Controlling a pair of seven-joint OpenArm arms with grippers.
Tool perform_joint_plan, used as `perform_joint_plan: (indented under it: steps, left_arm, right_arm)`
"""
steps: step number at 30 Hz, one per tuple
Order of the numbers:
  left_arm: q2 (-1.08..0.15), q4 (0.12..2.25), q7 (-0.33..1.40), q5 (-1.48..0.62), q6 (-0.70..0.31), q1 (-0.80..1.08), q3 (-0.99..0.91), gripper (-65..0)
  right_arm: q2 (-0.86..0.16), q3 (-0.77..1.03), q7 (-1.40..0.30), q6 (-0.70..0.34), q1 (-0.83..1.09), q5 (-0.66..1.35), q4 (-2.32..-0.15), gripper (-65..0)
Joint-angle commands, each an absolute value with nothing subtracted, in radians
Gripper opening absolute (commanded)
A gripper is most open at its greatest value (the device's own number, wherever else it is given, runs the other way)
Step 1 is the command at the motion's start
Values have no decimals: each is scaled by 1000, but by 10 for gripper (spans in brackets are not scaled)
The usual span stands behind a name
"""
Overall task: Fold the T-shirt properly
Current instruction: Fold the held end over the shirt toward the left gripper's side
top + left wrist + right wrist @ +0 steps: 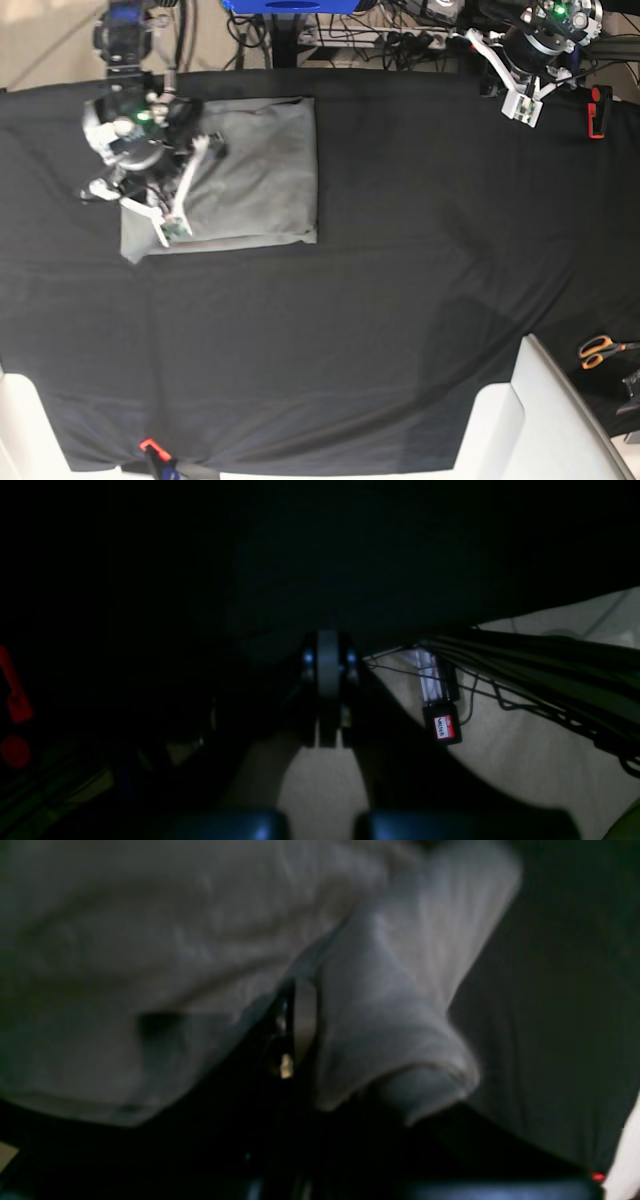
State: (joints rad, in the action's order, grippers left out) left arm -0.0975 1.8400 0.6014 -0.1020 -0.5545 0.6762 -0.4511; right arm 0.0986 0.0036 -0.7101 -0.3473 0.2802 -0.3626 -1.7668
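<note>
The light-grey T-shirt (250,175) lies as a folded rectangle on the black table cover (380,300), at the far left in the base view. My right gripper (140,200) is low over the shirt's left edge. In the right wrist view, which is blurred, its fingers (302,1015) are shut on a bunched fold of the T-shirt (390,1005). My left gripper (548,78) is far away at the table's back right corner. In the left wrist view its fingers (327,680) are shut with nothing between them, over the cover just inside its back edge.
Orange-handled scissors (600,348) lie at the right edge. A red clamp (597,112) grips the cover at the back right, another (150,447) at the front. A white block (545,420) stands front right. Cables and a labelled adapter (442,725) lie on the floor.
</note>
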Motion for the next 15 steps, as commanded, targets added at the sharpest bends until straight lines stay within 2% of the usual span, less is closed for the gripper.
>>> perform_joint_plan:
  steps: [1,7,15]
  left_arm:
    - [-105,1859,588,-107,-556,685,-456,-650]
    - [-107,1857,588,-107,-556,685,-456,-650]
    - [-108,1853,588,-107,-556,685,-456,-650]
  right_arm:
    - [101,-16,-699,-344,275,-363,-1787,-642]
    - [99,-150,-700,-248,278,-364,-1785,-642]
    - [96,-282,-746,-189,282,-366,-1781,-642]
